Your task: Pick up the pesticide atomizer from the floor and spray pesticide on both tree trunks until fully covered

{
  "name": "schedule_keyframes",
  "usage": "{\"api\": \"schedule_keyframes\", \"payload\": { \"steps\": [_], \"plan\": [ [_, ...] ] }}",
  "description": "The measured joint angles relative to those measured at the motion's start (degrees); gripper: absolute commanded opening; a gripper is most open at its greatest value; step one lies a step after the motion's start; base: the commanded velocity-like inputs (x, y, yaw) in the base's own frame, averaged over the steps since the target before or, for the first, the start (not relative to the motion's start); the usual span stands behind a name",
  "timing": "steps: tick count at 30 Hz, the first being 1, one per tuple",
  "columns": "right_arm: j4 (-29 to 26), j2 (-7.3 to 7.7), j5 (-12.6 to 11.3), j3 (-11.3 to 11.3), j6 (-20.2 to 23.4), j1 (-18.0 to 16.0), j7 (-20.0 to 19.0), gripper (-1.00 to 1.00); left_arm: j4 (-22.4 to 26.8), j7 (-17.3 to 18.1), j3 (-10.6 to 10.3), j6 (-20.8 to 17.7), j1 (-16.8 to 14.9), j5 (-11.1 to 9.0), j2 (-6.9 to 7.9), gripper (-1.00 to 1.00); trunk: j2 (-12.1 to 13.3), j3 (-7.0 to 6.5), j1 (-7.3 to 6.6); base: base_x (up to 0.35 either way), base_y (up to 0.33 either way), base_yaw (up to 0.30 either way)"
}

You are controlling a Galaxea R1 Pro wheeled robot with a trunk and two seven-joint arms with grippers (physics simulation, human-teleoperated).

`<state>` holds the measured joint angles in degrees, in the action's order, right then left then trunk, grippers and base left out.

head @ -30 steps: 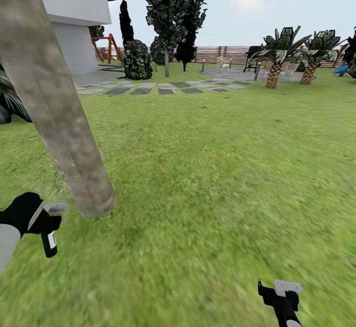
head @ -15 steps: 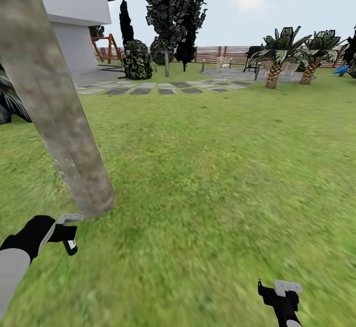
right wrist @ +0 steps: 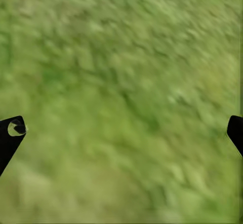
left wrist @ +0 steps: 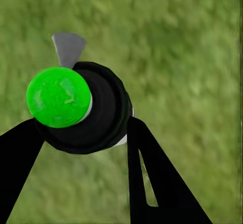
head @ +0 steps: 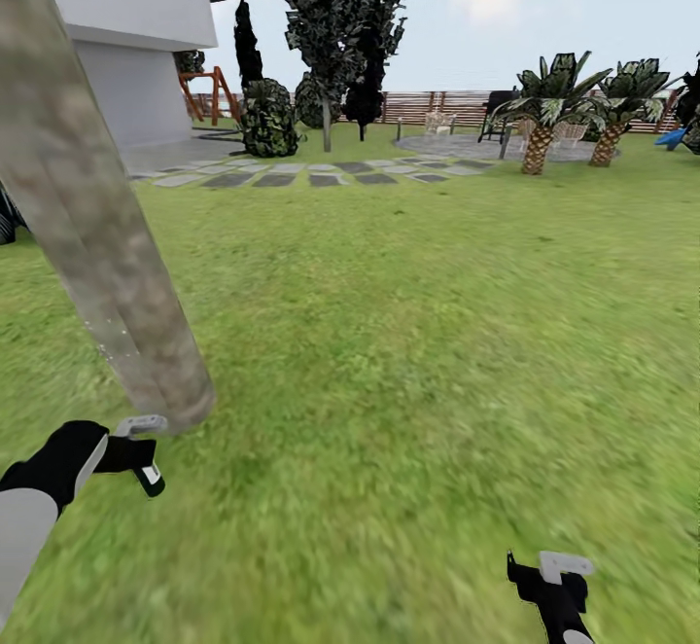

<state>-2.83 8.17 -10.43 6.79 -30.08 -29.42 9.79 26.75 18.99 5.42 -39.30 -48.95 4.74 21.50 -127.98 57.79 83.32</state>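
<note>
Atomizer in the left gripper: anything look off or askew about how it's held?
The left gripper is shut on the atomizer, whose top shows bright green, not red. In the head view the atomizer hangs tilted below the tree trunk base, over the lawn. Nothing spilled or damaged.

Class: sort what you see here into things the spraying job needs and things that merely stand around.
Needed: pesticide atomizer in the left gripper; near tree trunk; far tree.
Standing around: palm plants, round bush, house, stepping stones.

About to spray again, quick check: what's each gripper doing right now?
Left gripper: shut on the pesticide atomizer.
Right gripper: open, holding nothing, over grass.
</note>
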Motion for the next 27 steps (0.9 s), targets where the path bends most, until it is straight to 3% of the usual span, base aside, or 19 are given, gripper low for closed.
{"api": "schedule_keyframes", "payload": {
  "steps": [4,11,18,22,27],
  "plan": [
    [0.0,0.0,0.0,0.0,0.0,0.0,0.0,1.0,0.9,0.0,0.0,-2.1,0.1,0.1,0.06,-1.0,0.0,0.0,0.01,0.018,-0.263,0.0],
    [0.0,-0.03,0.0,0.0,0.0,0.0,0.0,1.0,0.9,0.0,0.0,-2.6,0.2,0.2,0.07,-1.0,0.0,0.0,0.03,-0.128,-0.255,0.007],
    [0.0,-0.1,0.0,0.1,0.0,0.0,0.0,1.0,1.0,0.0,0.1,-3.1,0.1,0.1,0.02,-1.0,0.0,0.0,0.02,-0.161,-0.149,0.244],
    [0.0,-0.1,0.0,0.0,0.0,0.0,0.0,1.0,3.6,0.0,0.1,-7.8,-0.9,0.1,0.16,-1.0,0.0,0.0,0.01,-0.007,-0.005,0.277],
    [0.0,-0.1,0.0,0.0,0.0,0.0,0.0,1.0,12.8,-0.8,0.1,-16.3,-3.7,0.6,-0.12,-1.0,0.0,-0.01,0.01,-0.001,0.0,0.27]
  ]
}}
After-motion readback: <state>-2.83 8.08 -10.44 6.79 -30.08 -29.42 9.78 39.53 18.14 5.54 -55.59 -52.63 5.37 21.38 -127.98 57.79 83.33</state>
